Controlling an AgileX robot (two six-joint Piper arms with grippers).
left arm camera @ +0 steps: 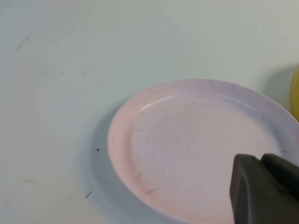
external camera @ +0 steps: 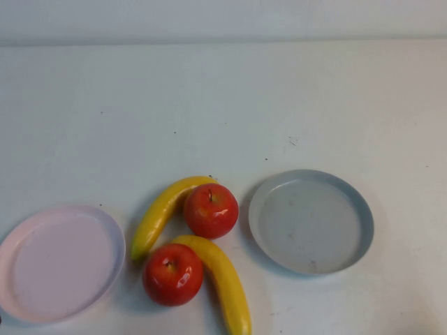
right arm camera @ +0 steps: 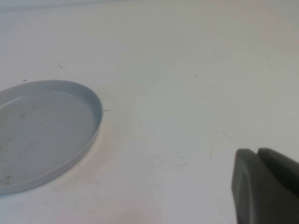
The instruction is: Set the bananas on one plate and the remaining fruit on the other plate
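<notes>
Two yellow bananas lie at the table's front middle: one [external camera: 164,209] slants up toward the far apple, the other [external camera: 223,283] runs down to the front edge. Two red apples sit between them, one farther [external camera: 211,210] and one nearer [external camera: 172,273]. The pale pink plate [external camera: 59,262] is empty at front left. The grey-blue plate [external camera: 311,222] is empty at right. Neither gripper shows in the high view. My left gripper [left arm camera: 261,159] is shut and empty in front of the pink plate [left arm camera: 196,144]. My right gripper [right arm camera: 257,153] is shut and empty over bare table beside the grey-blue plate [right arm camera: 42,135].
The white table [external camera: 223,105] stretches bare behind the fruit to a back edge near the top. A sliver of banana [left arm camera: 295,91] shows at the edge of the left wrist view, beyond the pink plate.
</notes>
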